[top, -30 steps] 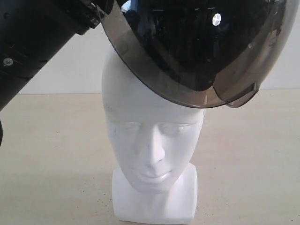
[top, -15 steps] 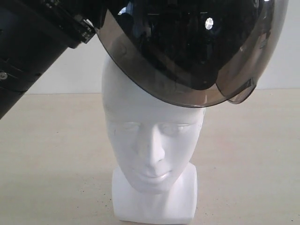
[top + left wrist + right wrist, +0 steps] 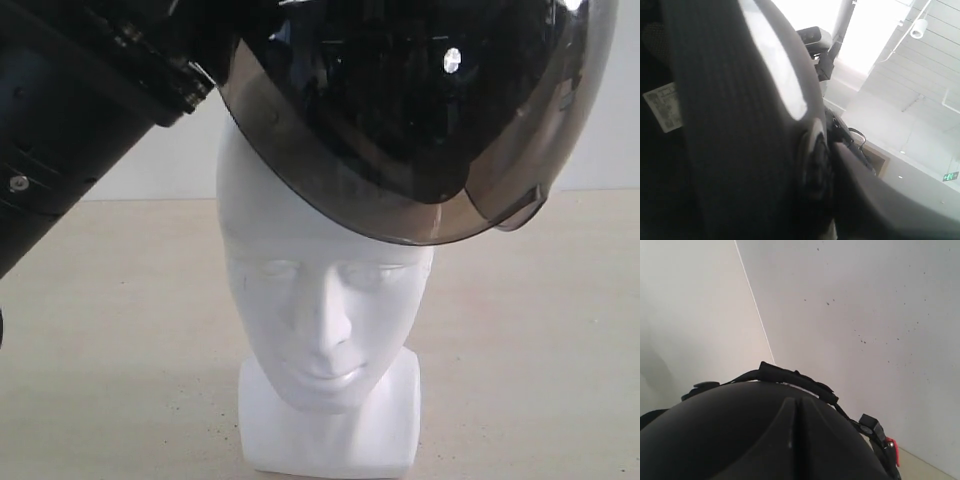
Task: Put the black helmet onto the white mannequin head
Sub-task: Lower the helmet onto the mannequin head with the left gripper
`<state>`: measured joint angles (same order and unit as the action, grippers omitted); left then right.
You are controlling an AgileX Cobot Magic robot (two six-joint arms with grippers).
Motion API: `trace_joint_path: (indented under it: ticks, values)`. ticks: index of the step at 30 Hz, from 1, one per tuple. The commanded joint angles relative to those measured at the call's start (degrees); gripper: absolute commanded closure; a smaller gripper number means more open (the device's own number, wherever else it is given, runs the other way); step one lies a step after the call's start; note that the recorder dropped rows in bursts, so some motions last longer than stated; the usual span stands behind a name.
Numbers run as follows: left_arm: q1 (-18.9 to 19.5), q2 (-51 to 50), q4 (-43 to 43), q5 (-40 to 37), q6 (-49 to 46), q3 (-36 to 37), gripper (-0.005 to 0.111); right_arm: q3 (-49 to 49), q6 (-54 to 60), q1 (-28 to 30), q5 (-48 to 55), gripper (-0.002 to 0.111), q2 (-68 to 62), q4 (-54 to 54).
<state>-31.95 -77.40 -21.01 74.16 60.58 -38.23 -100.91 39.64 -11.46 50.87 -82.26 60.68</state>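
The white mannequin head (image 3: 320, 300) stands upright on its square base on the pale table (image 3: 110, 330), face toward the exterior camera. The black helmet (image 3: 400, 100) hangs directly above it, tilted so that the lower rim of its smoky visor (image 3: 330, 180) slopes down across the crown and upper forehead, lower on the right of that view. The brow, nose and chin are uncovered, and whether the helmet touches the head cannot be told. The left arm (image 3: 70, 110), a thick black body, reaches in from the upper left to the helmet's side. In the left wrist view the left gripper (image 3: 830, 200) is clamped on the helmet's edge: one dark finger (image 3: 870, 210) lies against the outer side by the round visor pivot (image 3: 815, 170), while the padded lining and a small white label (image 3: 662, 107) show on the inner side. The right wrist view shows the helmet's rounded black shell, a black strap (image 3: 800, 380) and a small red tab (image 3: 892, 450) before a pale wall. The right gripper's two dark fingers show at the bottom centre, close together with a thin gap between them.
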Motion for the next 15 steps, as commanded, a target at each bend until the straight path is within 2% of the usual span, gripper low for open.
trace_joint_path:
  ticks: [1, 15]
  values:
    - [1.45, -1.06, 4.94, -4.19, -4.92, 2.36, 0.102, 0.24, -0.28, -0.53, 4.46, 0.109, -1.26, -1.52]
    - [1.45, -1.06, 7.29, -4.19, -7.17, 5.58, 0.102, 0.24, -1.48, -0.53, 7.68, 0.109, -2.36, -3.57]
